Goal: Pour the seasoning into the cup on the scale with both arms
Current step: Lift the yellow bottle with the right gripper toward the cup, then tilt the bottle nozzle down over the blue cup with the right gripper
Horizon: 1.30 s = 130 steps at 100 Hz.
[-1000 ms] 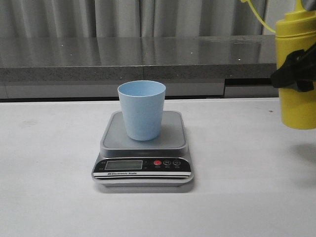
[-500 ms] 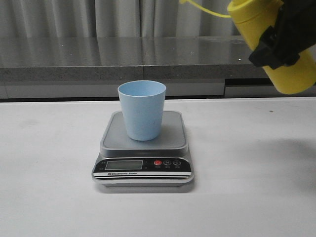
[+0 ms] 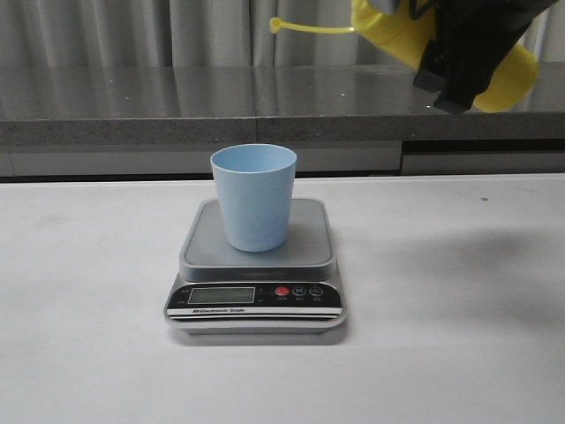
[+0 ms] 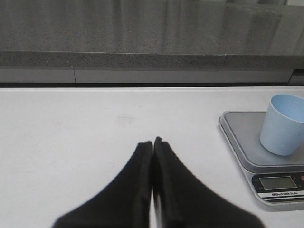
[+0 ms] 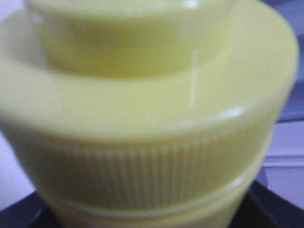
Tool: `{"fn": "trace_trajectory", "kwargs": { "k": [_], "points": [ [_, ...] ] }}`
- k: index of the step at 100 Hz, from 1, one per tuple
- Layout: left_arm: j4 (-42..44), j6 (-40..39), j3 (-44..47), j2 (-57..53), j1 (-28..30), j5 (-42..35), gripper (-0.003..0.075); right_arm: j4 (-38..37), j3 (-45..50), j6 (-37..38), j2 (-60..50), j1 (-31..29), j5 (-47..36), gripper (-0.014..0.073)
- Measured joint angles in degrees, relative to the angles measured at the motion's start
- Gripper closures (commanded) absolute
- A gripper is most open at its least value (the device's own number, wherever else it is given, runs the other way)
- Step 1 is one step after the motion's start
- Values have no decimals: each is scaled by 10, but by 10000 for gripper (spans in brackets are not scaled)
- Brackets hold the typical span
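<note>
Seasoning bottle now hangs high at the far right, pinched in the right claw and tipped nearly flat, its nozzle reaching left toward the cup. A second ago it stood upright and lower, so pouring looks close, though the nozzle is not yet over the cup on the scale. Left claw sits pressed together above the bench.

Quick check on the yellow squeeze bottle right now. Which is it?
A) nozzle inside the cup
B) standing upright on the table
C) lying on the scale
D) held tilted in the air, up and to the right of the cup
D: the right pincer holds the yellow squeeze bottle tilted, high and right of the pale blue cup.
</note>
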Motion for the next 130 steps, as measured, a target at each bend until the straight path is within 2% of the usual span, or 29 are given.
{"fn": "trace_trajectory", "kwargs": {
  "k": [16,28,44,78,130],
  "points": [
    [0,0,0,0,0,0,741,-67,0,3,19,8,32,254],
    [0,0,0,0,0,0,741,-91,0,3,30,14,44,254],
    [0,0,0,0,0,0,741,-96,-1,-2,51,25,47,254],
    [0,0,0,0,0,0,741,-97,-1,-127,69,46,70,254],
    [0,0,0,0,0,0,741,-97,-58,-174,95,77,131,254]
  ]
}}
